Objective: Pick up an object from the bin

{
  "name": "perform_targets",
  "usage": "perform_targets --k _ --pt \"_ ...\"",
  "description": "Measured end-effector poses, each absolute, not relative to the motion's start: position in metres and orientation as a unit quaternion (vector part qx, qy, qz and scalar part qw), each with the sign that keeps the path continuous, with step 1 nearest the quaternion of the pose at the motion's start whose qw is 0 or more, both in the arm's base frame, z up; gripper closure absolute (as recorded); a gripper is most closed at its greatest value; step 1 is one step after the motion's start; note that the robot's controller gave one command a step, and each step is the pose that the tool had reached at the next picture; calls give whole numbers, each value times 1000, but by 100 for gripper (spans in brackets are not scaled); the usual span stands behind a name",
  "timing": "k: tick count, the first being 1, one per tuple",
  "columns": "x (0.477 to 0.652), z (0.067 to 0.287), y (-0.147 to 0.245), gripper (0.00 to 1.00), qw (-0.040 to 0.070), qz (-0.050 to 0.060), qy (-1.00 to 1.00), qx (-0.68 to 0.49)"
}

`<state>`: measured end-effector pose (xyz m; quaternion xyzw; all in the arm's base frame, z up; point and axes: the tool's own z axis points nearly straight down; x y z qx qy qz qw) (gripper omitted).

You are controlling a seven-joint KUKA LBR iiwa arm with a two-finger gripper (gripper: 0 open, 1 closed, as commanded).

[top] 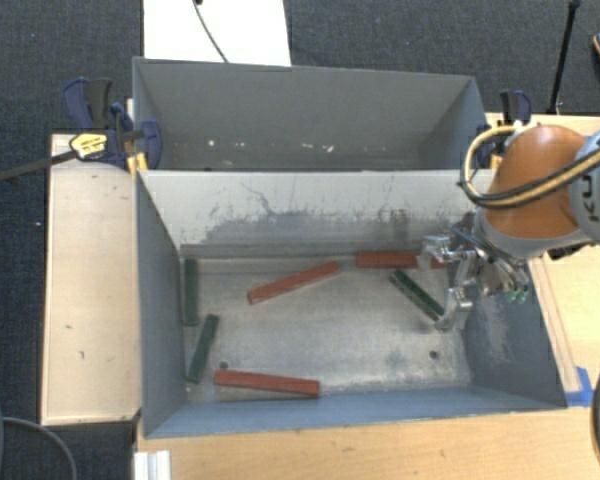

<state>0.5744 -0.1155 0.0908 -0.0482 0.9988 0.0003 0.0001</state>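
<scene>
Right now I am reading the bin point(510, 353) from its far side toward me. Well to the left of my gripper point(451, 311), two green sticks point(189, 290) are lying along the left wall, one behind the other. A red stick point(268, 382) is lying near the front wall, down and left of me. A long slanted red stick point(294, 281) is resting in the middle of the floor. Closer in, a short red stick point(385, 260) is sitting against the back wall, up and left of me.

Just beside me, a dark green stick point(416, 293) is lying at a slant, its right end reaching under my gripper. I am taking it as the likeliest pick. Whether my gripper is parted or closed, I cannot tell.

I am judging two risks. Closing on the very end of the stick could make it pivot and slip out. Pushing down could pin it flat on the floor.

The sloping right wall is crowding me on the right, so I am finding free room only leftward, over bare floor, and straight up.
</scene>
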Motion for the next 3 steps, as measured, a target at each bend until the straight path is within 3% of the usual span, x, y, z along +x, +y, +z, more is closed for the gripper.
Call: perform_targets --k 1,2,3 --pt "580 70 -90 0 1 1 1000 15" --pt "581 71 -91 100 1 0 1000 13" --pt "594 294 -85 100 7 -1 1000 26"
